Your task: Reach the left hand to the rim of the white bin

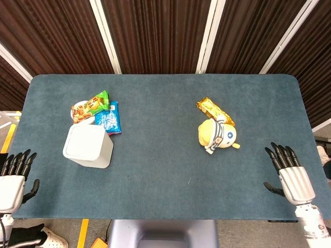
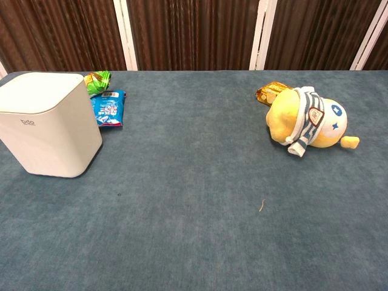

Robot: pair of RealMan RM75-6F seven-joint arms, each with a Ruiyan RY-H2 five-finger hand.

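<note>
The white bin (image 1: pixel 88 146) stands upright on the left part of the blue table; the chest view shows its side wall (image 2: pixel 51 124) at the far left. My left hand (image 1: pixel 14 178) hovers at the table's near left corner, fingers spread and holding nothing, well short of the bin. My right hand (image 1: pixel 289 173) hovers at the near right edge, fingers spread and empty. Neither hand appears in the chest view.
Behind the bin lie a green snack bag (image 1: pixel 91 106) and a blue packet (image 1: pixel 109 118). A yellow plush toy (image 1: pixel 218 134) with a striped scarf lies right of centre, a gold wrapper (image 1: pixel 213 110) just behind it. Dark curtains back the table.
</note>
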